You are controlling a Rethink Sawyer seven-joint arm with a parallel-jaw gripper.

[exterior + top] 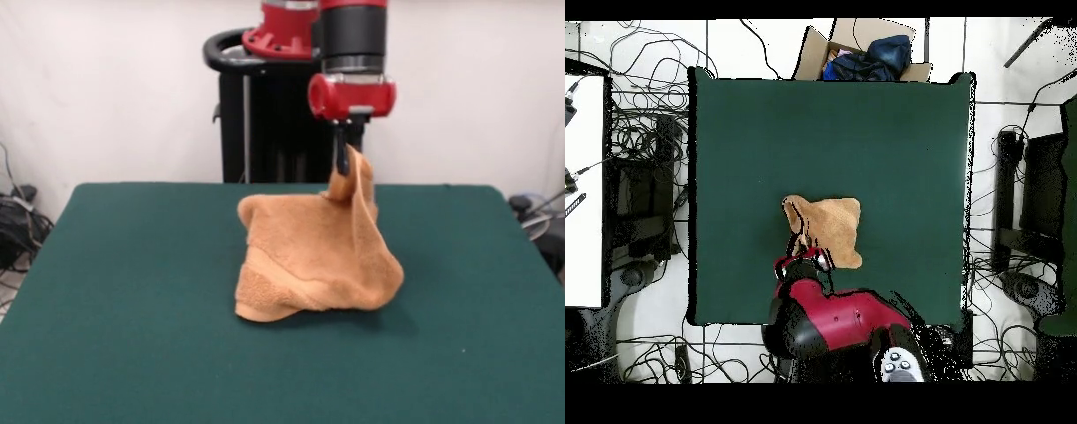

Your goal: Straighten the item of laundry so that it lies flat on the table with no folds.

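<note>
Green felt covers the worktop (pixel 115 309), the largest thing in either view, and it spreads wide on every side of the tool, with plenty of bare surface to lay cloth on. Next in size is the red and black arm (pixel 351 53), which comes down from above at the far side of the worktop in the front view; in the overhead view its red bulk hides most of what lies right under it.

Below the tool hangs the orange-tan towel (pixel 309 256). One corner is drawn up into a peak at the tool, and from there the cloth falls away in a tent, its lower part bunched and folded on the felt beneath and to the near side of the tool. So the towel is partly lifted, partly resting, and far from flat.

Smallest is the tool (pixel 346 163) itself, dark and narrow. It appears pressed together on the raised corner of the towel, since the cloth stands up against it and wraps round its tip.

By my reading the step in hand is the lift-and-drag: a corner is pinched and raised so the folds can fall open. The next move likely calls for carrying that corner sideways, away from the heap, low enough that the trailing cloth drags out flat over the felt, then letting go. Lifting too high would only swing the whole towel clear and let it crumple again.
</note>
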